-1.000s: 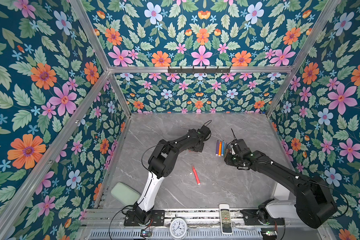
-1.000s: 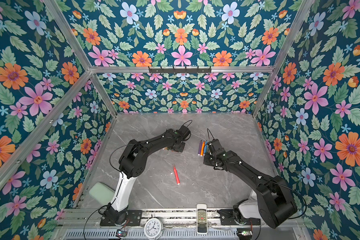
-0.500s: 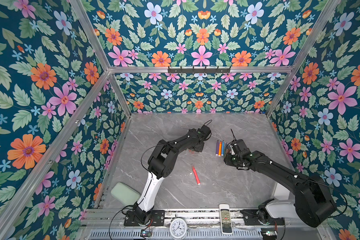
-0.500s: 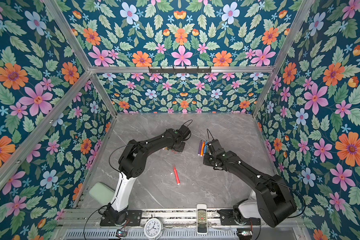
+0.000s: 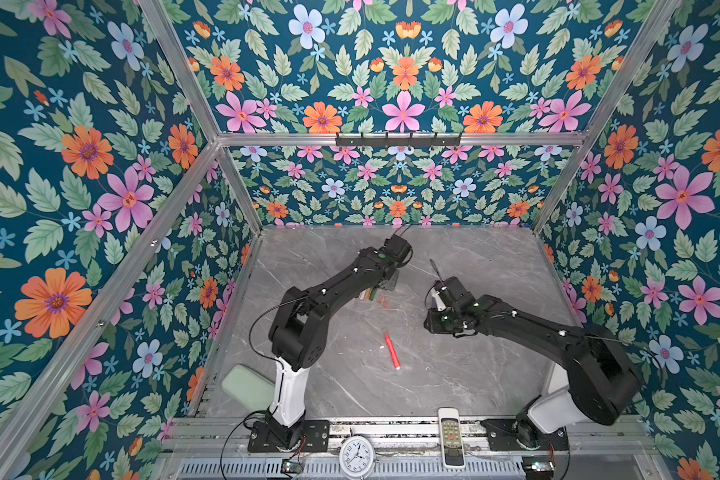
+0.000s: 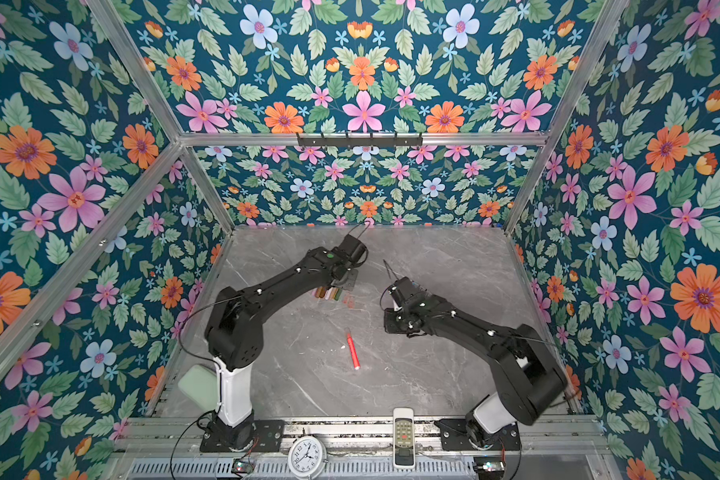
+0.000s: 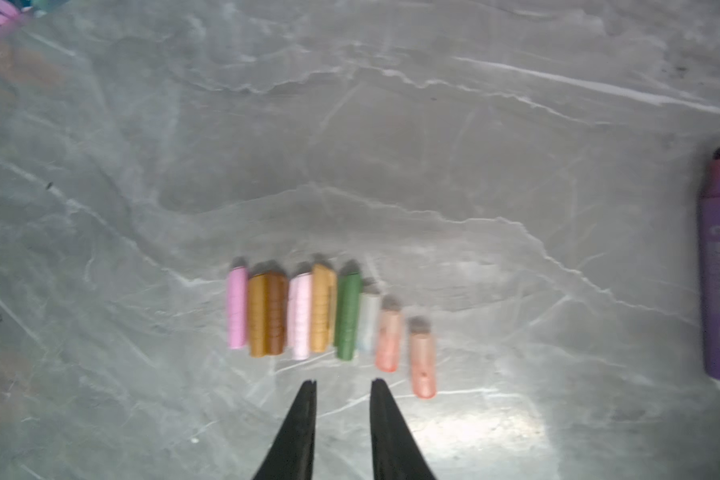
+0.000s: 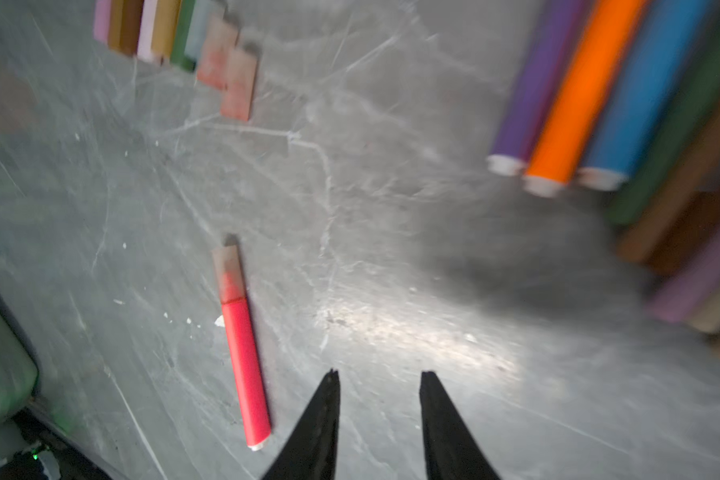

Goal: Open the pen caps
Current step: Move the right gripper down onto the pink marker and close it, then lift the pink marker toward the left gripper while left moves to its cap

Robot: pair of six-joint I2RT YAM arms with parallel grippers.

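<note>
Left claw (image 7: 344,384) stands slightly apart, empty, just short of the pen caps (image 7: 308,316) rowed on the counter (image 7: 391,124), its arm stretched far in. Right claw (image 8: 379,376), apart and empty, hovers near a capped red pen (image 8: 244,353), arm reaching low toward the middle.

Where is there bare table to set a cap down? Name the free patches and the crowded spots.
Free: the far table strip between both arms and the back wall; the near stretch between the red pen and the remote. Crowded: the row of caps by the left gripper, and the bundle of pens.
</note>
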